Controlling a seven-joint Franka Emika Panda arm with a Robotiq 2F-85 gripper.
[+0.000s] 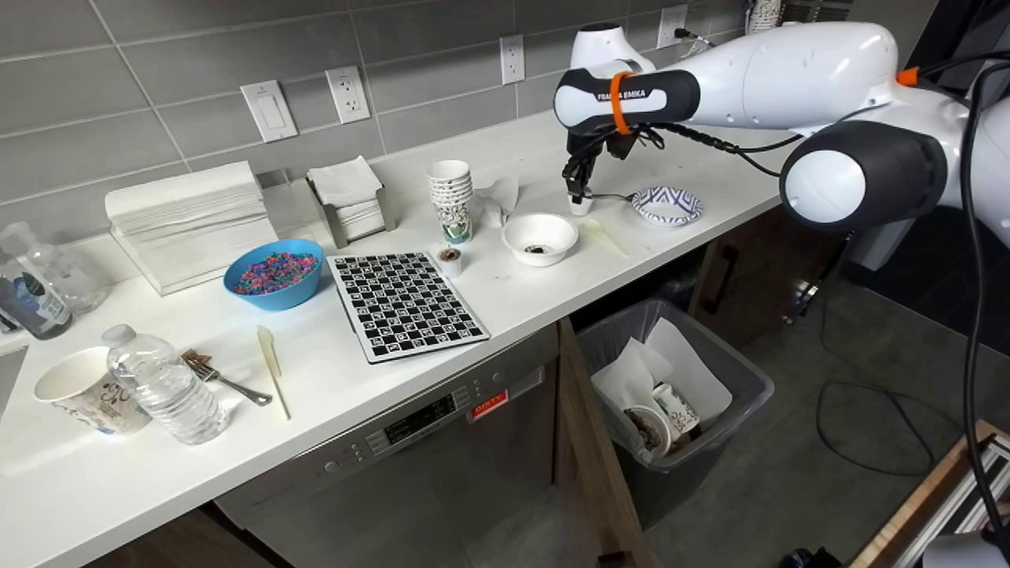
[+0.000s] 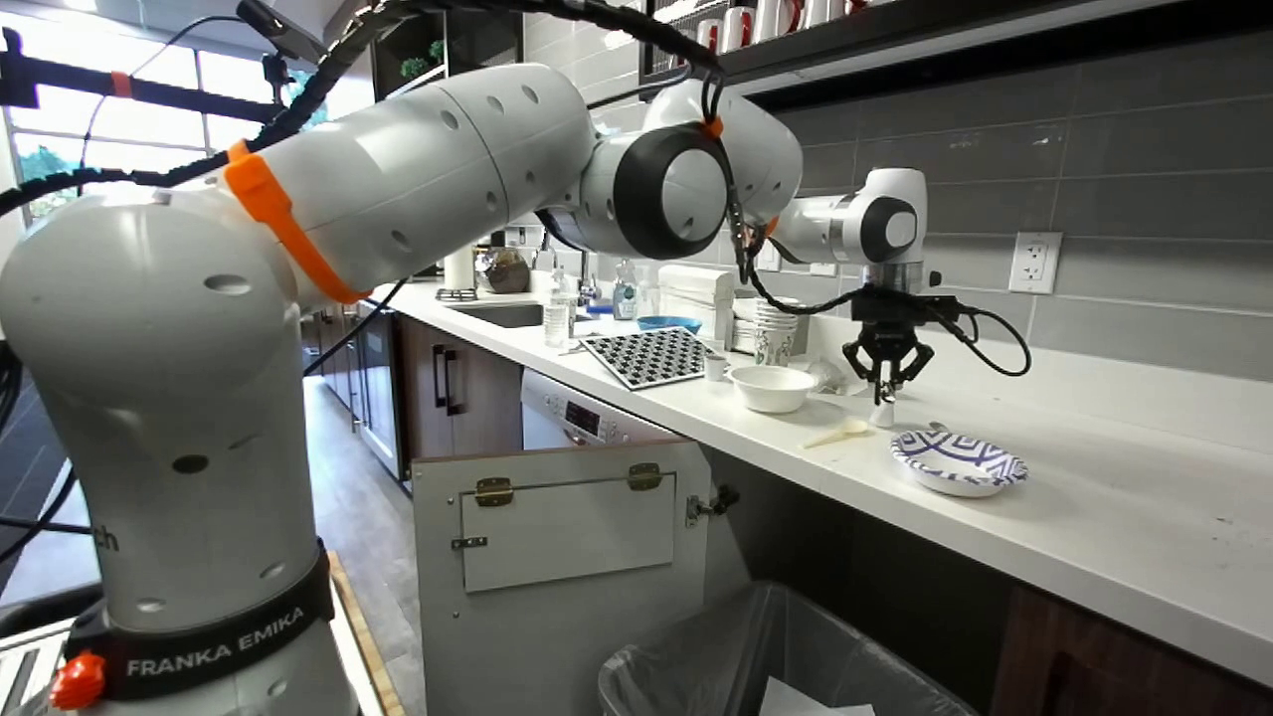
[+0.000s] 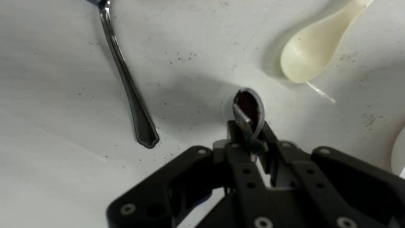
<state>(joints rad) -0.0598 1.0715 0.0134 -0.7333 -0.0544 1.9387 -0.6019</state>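
Over the counter (image 3: 63, 186), fingers (image 3: 233, 131) clamped on a small white cup (image 3: 250, 105), mouth upward, long axis near-vertical.

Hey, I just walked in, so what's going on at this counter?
A robot arm is handling a small white cup at the counter. Its claw is shut on the cup; whether the cup touches the counter is hard to tell. Close by lie a pale spoon and a metal utensil, with a patterned bowl and a white bowl near them.
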